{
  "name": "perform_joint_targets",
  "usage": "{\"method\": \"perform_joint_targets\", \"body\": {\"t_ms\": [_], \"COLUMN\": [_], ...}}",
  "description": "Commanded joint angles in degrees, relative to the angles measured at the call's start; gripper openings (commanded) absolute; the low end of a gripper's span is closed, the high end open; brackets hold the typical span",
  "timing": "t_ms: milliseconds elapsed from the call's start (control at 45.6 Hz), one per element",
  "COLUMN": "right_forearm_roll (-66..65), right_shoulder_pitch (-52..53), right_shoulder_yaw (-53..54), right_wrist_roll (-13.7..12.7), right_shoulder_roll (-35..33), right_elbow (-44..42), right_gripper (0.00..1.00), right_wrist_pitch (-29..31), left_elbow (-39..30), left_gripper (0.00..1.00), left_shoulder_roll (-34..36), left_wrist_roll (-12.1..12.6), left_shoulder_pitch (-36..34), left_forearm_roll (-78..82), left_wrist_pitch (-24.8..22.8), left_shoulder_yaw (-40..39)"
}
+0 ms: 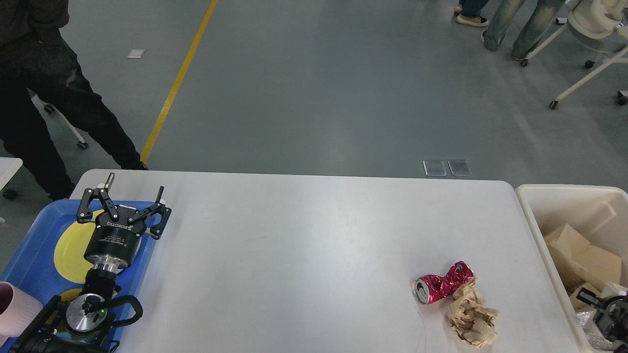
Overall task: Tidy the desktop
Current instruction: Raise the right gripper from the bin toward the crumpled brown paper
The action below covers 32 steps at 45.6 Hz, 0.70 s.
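Mostly bare, the counter (304, 245) fills the lower middle of the head view, a white top with rounded corners. Two pieces of litter remain on it, near the right end: a crushed red can (443, 283) lying on its side, and a crumpled brown paper (471, 314) touching it on the near side.

Just beyond the counter's right edge stands a cream bin (527, 215), already holding cardboard scraps. At the left end a blue tray (29, 235) carries a yellow plate (68, 245); a pink cup (14, 309) shows at the frame edge.

Left claw (131, 196) hovers over the tray's far right corner, fingers spread, grasping nothing. Right claw (606, 314) is dark and only partly in frame over the bin; cannot tell its state.

Judgement: tidy-up late but unfinished. Can and paper presumably belong in the bin.
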Motion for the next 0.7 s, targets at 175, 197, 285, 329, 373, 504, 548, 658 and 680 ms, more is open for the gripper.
{"method": "perform_joint_targets", "body": {"t_ms": [175,197,285,329,373,504,548,658,680], "right_forearm_roll": [-0.01,-0.01,-0.01,-0.01,-0.09,-0.27,-0.80,-1.50,-1.76], "right_shoulder_pitch": [0.78,0.87,0.87,1.04,1.65,3.76,6.13,12.28,14.29], "right_shoulder_yaw": [-0.06,-0.06,-0.14,-0.23,-0.41,-0.58,-0.84,-2.16,-2.51], "right_wrist_roll": [0.03,0.03,0.03,0.03,0.03,0.12,-0.06,-0.32,-0.32], "right_shoulder_roll": [-0.79,-0.79,-0.79,-0.79,-0.79,-0.70,-1.23,-3.77,-4.39], "right_elbow": [0.12,0.03,-0.32,-0.41,-0.50,-0.42,0.20,5.29,6.43], "right_gripper": [1.00,1.00,1.00,1.00,1.00,1.00,1.00,1.00,1.00], "right_wrist_pitch": [-0.07,-0.07,-0.07,-0.07,0.02,0.37,0.89,5.81,6.95], "left_elbow": [0.00,0.00,0.00,0.00,0.00,0.00,0.00,0.00,0.00], "left_gripper": [0.97,0.97,0.97,0.97,0.97,0.97,0.97,0.97,0.97], "left_shoulder_roll": [0.00,0.00,0.00,0.00,0.00,0.00,0.00,0.00,0.00], "left_wrist_roll": [0.08,0.08,-0.01,-0.01,-0.01,-0.01,0.08,0.08,0.08], "left_shoulder_pitch": [0.00,0.00,0.00,0.00,0.00,0.00,0.00,0.00,0.00], "left_forearm_roll": [-0.01,-0.01,0.08,-0.01,0.08,-0.01,-0.01,0.08,0.08], "left_wrist_pitch": [0.03,0.03,-0.06,0.03,0.03,0.03,-0.06,-0.06,0.03], "left_shoulder_yaw": [0.00,0.00,0.00,0.00,0.00,0.00,0.00,0.00,0.00]}}
